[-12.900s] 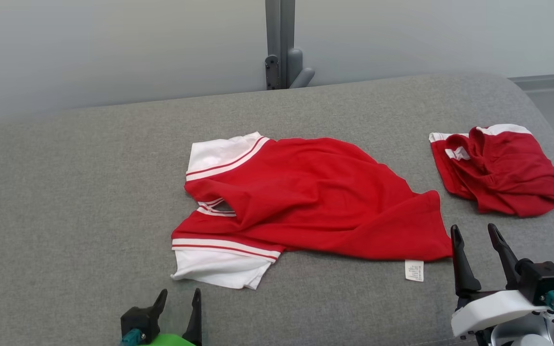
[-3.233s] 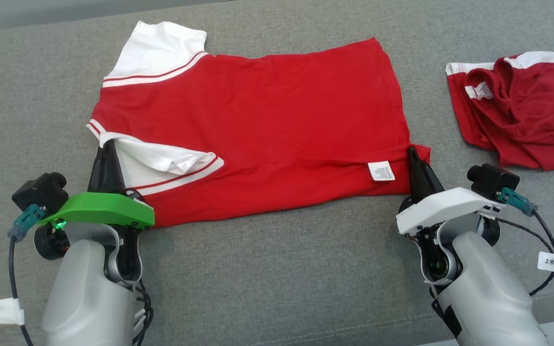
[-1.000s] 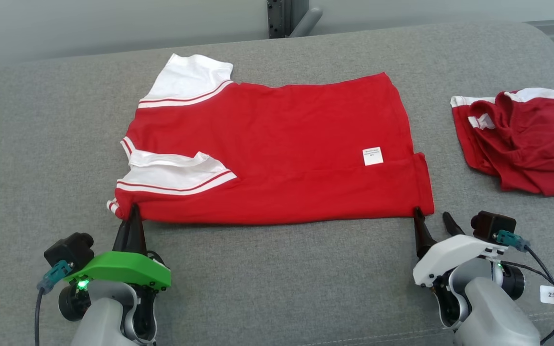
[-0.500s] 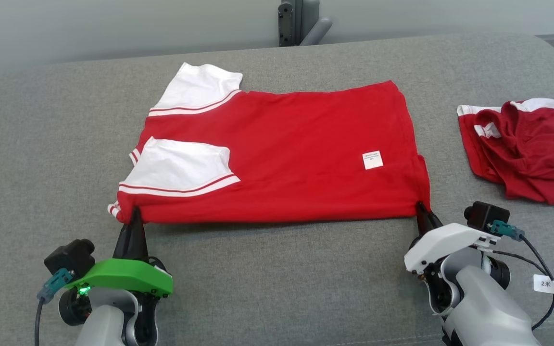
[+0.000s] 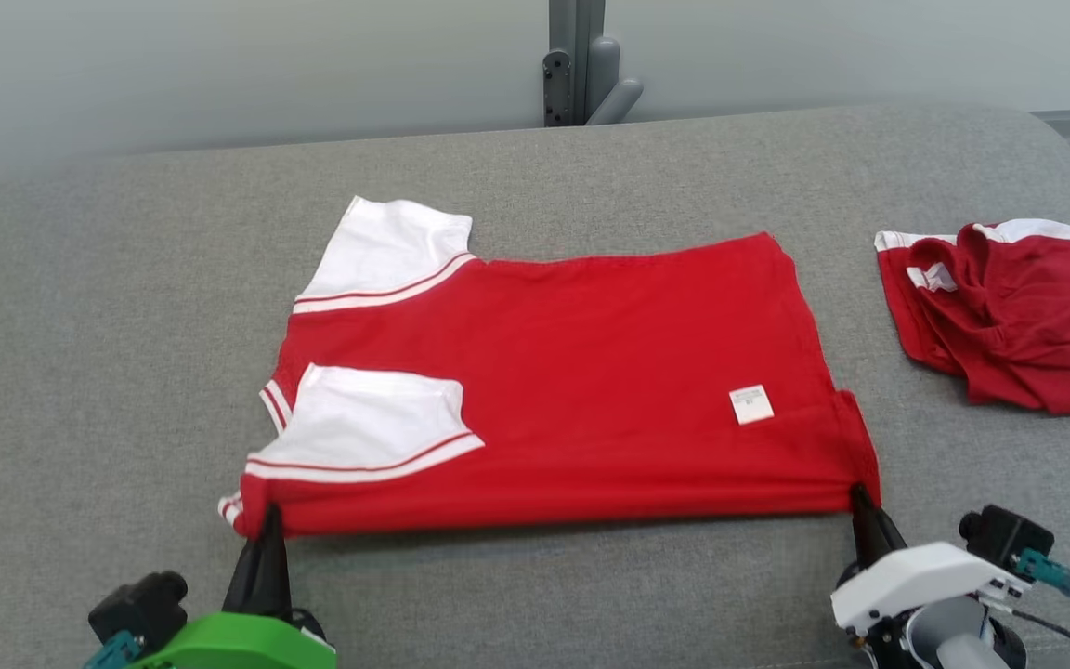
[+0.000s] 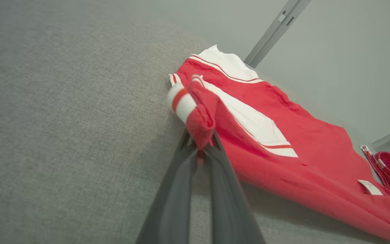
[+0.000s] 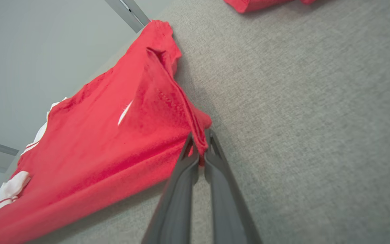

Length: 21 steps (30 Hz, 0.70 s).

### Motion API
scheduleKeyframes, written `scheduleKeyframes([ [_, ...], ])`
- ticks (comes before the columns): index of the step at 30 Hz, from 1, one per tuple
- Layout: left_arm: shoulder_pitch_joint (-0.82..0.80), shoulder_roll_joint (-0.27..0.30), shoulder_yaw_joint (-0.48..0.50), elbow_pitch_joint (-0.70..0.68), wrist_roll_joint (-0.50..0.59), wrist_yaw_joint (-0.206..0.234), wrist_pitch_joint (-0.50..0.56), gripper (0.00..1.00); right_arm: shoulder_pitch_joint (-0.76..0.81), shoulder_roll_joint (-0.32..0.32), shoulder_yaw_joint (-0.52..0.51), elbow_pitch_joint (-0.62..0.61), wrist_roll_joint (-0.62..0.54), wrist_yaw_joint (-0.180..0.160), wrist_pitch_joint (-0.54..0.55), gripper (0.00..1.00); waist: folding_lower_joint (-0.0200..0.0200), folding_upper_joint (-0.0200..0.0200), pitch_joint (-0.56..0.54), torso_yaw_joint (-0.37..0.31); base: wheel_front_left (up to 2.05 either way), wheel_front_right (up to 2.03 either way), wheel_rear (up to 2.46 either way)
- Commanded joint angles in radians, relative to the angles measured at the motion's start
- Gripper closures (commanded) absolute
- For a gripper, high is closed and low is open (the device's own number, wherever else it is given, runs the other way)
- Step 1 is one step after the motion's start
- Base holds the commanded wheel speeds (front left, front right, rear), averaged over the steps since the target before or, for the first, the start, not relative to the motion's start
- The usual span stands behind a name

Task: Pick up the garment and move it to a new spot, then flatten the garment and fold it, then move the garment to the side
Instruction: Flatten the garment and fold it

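- Since a second ago our right gripper (image 5: pixel 862 509) has closed on the shirt's near right hem corner. Our left gripper (image 5: pixel 267 525) stays clamped on the near left corner, by the collar.
- We hold the shirt (image 5: pixel 591 372) by its near edge, raised slightly. It lies mid-couch (image 5: pixel 126 325), long axis left to right between the jaws, with the body stretching toward the far edge.
- Each arm has its own corner, so we judge the fold goes away from us.
- Red shorts (image 5: pixel 1009 316) by the right edge lie well apart, out of the way.
- A grey post (image 5: pixel 581 65) stands past the far edge.
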Motion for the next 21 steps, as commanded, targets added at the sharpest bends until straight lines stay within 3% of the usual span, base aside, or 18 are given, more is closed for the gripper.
scheduleKeyframes([
  [1,0.027,0.011,0.008,-0.01,-0.01,0.013,0.005,1.0,0.03,-0.01,-0.014,-0.017,0.002,-0.002,0.007,1.0,0.0,0.0,-0.001,0.0,0.0,0.0,0.0],
  [8,0.127,0.013,0.028,-0.041,-0.029,0.06,0.025,1.0,0.143,-0.005,-0.049,-0.123,-0.001,-0.002,0.067,1.0,0.0,0.0,0.002,-0.009,0.0,0.0,0.0],
  [15,0.15,0.016,0.028,-0.052,-0.031,0.079,0.035,1.0,0.208,-0.003,-0.03,-0.191,0.028,-0.002,0.104,1.0,0.0,0.0,0.003,-0.011,0.0,0.0,0.0],
  [16,0.15,0.016,0.025,-0.051,-0.032,0.081,0.036,1.0,0.215,-0.003,-0.034,-0.199,0.026,-0.002,0.104,0.85,0.0,0.0,0.003,-0.012,0.0,0.0,0.0],
  [18,0.148,0.014,0.022,-0.055,-0.033,0.087,0.037,0.55,0.227,-0.003,-0.046,-0.213,0.019,-0.002,0.098,0.0,0.0,0.0,0.001,-0.016,0.0,0.0,0.0],
  [19,0.149,0.014,0.022,-0.057,-0.032,0.088,0.034,0.34,0.231,-0.004,-0.056,-0.221,0.012,-0.002,0.096,0.0,0.0,0.0,0.0,-0.019,0.0,0.0,0.0],
  [20,0.15,0.015,0.022,-0.06,-0.03,0.089,0.032,0.01,0.234,-0.003,-0.063,-0.23,0.006,-0.002,0.096,0.0,0.0,0.0,0.0,-0.021,0.0,0.0,0.0],
  [21,0.152,0.015,0.022,-0.064,-0.027,0.093,0.029,0.0,0.235,0.0,-0.073,-0.239,0.002,-0.001,0.094,0.0,0.0,0.0,-0.001,-0.024,0.0,0.0,0.0],
])
